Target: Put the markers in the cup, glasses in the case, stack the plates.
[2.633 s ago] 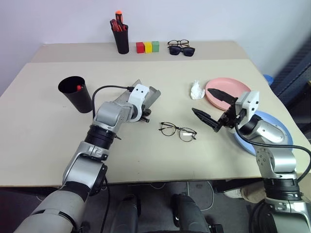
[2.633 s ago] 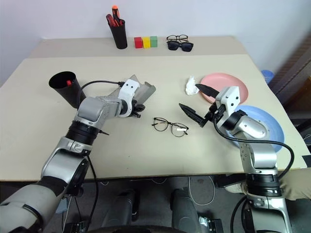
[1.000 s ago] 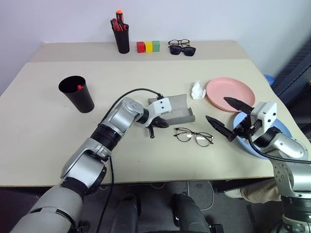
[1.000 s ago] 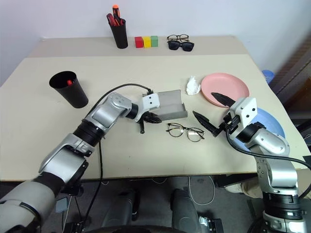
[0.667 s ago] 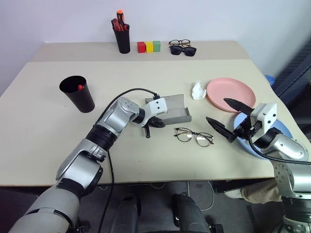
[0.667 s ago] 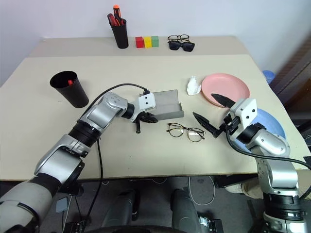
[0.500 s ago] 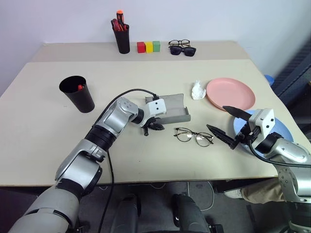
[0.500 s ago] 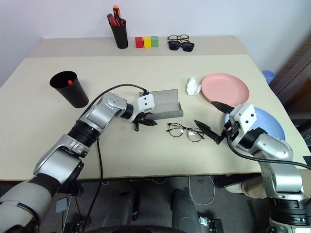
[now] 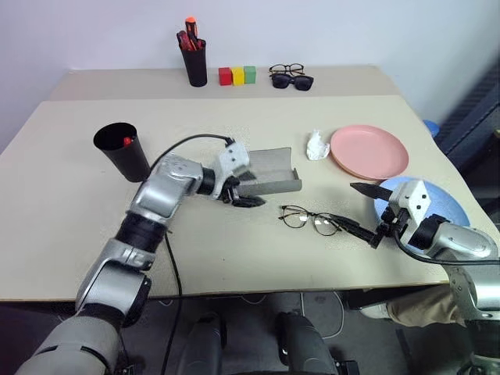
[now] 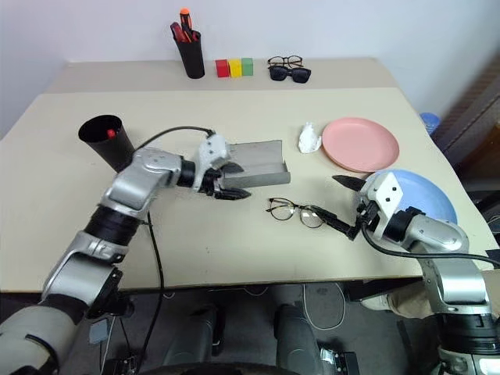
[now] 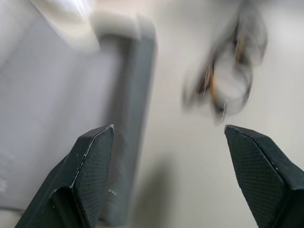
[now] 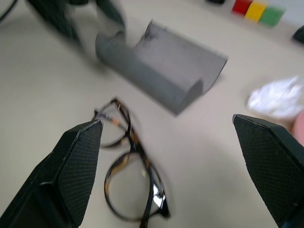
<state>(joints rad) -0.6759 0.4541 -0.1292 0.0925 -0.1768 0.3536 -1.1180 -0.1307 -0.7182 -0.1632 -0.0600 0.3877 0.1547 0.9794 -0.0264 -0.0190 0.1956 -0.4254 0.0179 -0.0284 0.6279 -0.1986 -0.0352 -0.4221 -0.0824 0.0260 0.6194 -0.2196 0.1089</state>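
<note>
Grey case point(image 9: 269, 173) lies open beside the glasses point(image 9: 310, 220); left gripper point(image 9: 238, 192) and right gripper point(image 9: 361, 211) gape empty.

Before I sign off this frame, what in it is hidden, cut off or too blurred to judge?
- cup: how many markers are inside; its wall hides all but a red tip, head views.
- light blue plate: near part hidden behind the right arm, head views.
- glasses: smeared in the left wrist view.
- case: left gripper covers its left end, so contact cannot be judged.
</note>
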